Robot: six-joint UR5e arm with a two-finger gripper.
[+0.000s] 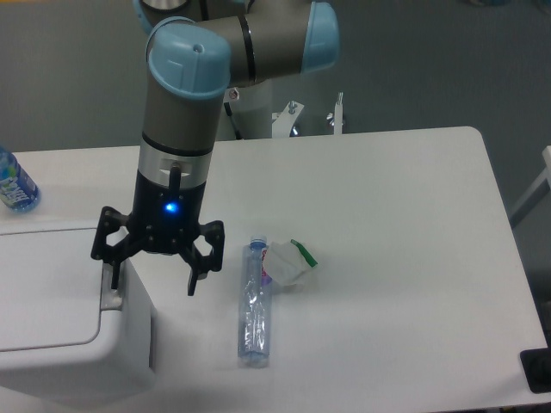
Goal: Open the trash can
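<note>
The white trash can (60, 344) fills the lower left corner, its flat lid down. A grey button strip (110, 297) runs along its right rim. My gripper (151, 280) hangs open over the can's right edge, pointing down, with a blue light on its body. Its left finger (113, 274) stands right above the grey strip; I cannot tell if it touches. The right finger (192, 277) hangs off the can's side, over the table. Nothing is held between the fingers.
An empty clear plastic bottle (255, 303) lies on the white table (387, 215) right of the gripper, beside a crumpled white wrapper (288, 261) with a green tip. A blue-labelled water bottle (13, 182) stands at the far left edge.
</note>
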